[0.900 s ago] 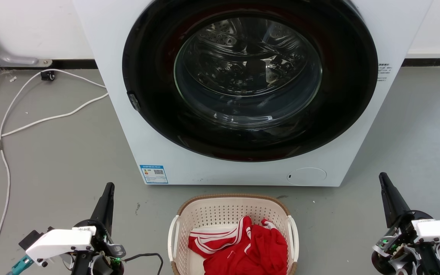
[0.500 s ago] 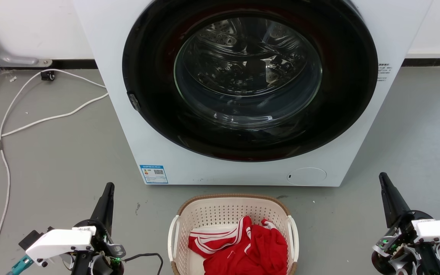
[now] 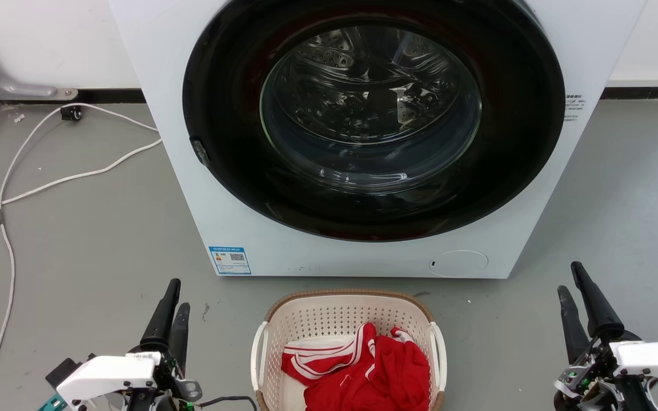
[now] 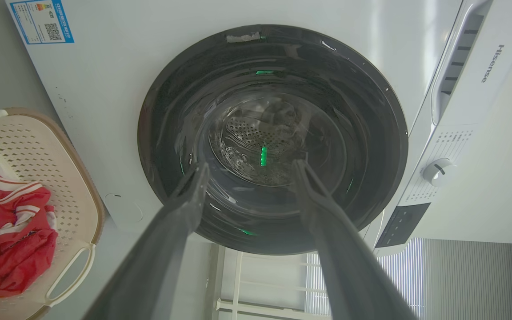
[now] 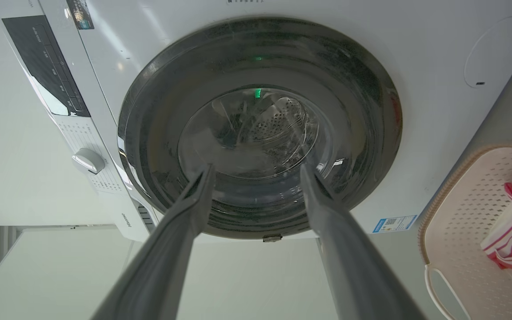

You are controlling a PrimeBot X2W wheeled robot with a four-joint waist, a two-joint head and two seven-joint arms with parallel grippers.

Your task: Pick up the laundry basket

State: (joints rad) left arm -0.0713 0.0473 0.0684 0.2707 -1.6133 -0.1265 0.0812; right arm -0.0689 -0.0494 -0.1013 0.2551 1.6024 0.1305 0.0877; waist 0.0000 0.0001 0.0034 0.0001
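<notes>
A white cable (image 3: pixel 57 181) trails over the grey floor (image 3: pixel 89 251) at the far left. The left claw (image 3: pixel 179 295) hovers above the floor, its two dark fingers parted and gripping nothing. Between the claws, the laundry basket (image 3: pixel 329 317) stands on the floor just in front of the washer (image 3: pixel 317 257), touched by neither claw. Inside it lies a crumpled red garment (image 3: pixel 374 371) with white stripes, heaped toward its right side. The washer's steel drum (image 3: pixel 363 80) shows through the round glass door. The right claw (image 3: pixel 569 277) is likewise spread and empty, well apart from the basket.
</notes>
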